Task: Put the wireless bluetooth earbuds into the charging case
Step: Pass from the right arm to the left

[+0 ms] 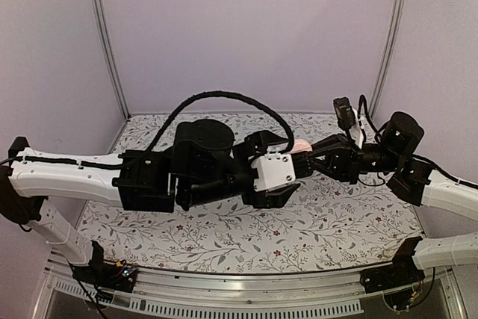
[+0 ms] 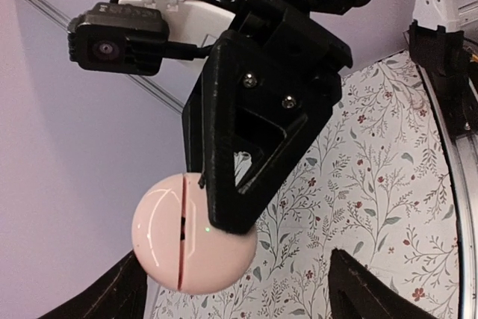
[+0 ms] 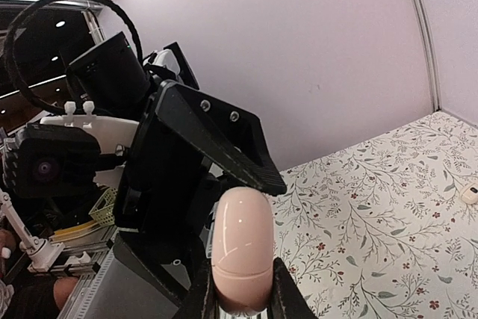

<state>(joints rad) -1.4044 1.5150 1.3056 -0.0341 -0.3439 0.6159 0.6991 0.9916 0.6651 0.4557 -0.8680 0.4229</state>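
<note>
Table [image 1: 224, 237]: floral-print cover; small pale object [image 3: 468, 193] lying on it.

Wears white shells [image 1: 60, 173] on the long links at far left and lower right of the top view, with black joints [image 1: 202, 162] between. Carries a ribbed black cable [image 1: 224, 96]. Has matte black angular fingers [image 2: 254, 132] with two silver screws [image 2: 250, 78], and a white camera plate [image 2: 202, 16], seemingly zip-tied.

A: We see the charging case [image 2: 187, 240] as glossy pale pink, plain except for a dark seam and one tiny green dot.
B: We see the surface [image 1: 224, 237] as white, patterned with grey-green leafy sprigs and small dark red flowers.
A: We note the right pincer [image 3: 244, 298] is black and the walls [image 1: 246, 35] are pale lilac.
</note>
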